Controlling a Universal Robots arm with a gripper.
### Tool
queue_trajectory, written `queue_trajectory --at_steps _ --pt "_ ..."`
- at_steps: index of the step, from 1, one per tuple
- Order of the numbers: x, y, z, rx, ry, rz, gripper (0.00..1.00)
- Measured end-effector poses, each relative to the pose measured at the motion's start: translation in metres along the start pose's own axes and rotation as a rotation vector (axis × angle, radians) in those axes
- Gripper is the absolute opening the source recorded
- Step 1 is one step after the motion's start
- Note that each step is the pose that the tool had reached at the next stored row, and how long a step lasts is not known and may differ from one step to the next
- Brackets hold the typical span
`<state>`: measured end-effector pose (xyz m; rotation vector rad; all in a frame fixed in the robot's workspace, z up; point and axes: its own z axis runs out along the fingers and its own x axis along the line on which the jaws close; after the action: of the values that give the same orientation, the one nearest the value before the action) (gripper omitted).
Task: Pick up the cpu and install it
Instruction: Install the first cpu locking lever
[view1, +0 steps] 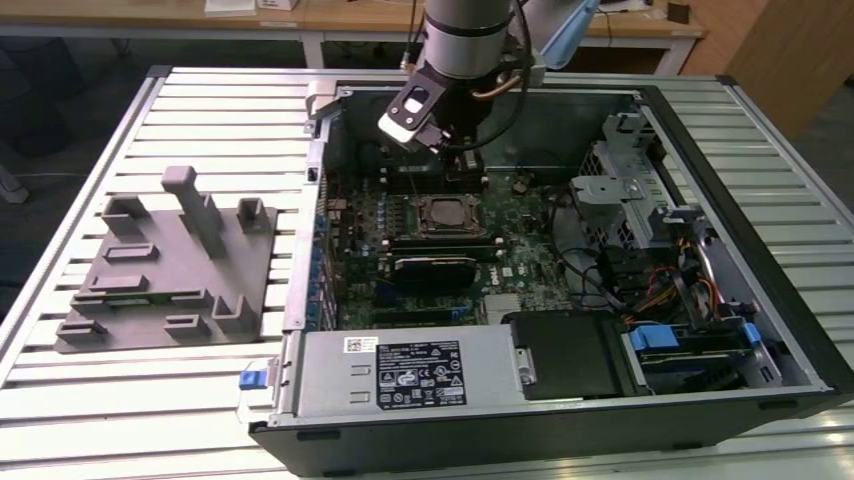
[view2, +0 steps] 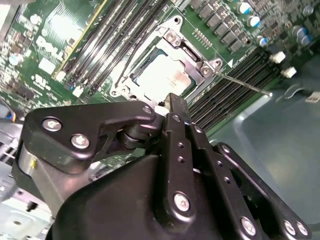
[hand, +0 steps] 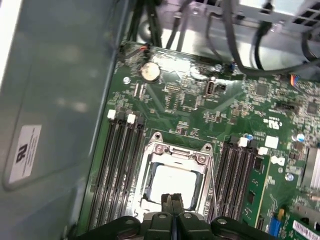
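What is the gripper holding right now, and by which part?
Nothing. In the first wrist view the gripper is shut and empty above the cpu, which lies flat in its socket on the motherboard.

The claw (hand: 171, 198) has open room above the cpu (hand: 172, 180), between memory slots (hand: 120, 165), beside the case wall (hand: 55, 100)

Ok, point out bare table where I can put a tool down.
Free: the slatted table around the grey fixture, on the exterior view's left. Crowded: the computer case, where the gripper hangs over the cpu.
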<state>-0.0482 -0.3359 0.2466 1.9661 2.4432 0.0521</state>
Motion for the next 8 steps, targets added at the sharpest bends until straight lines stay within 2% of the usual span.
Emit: queue_trajectory --at_steps 8 --pt "0.0 0.0 0.0 0.0021 0.0039 -0.128 0.11"
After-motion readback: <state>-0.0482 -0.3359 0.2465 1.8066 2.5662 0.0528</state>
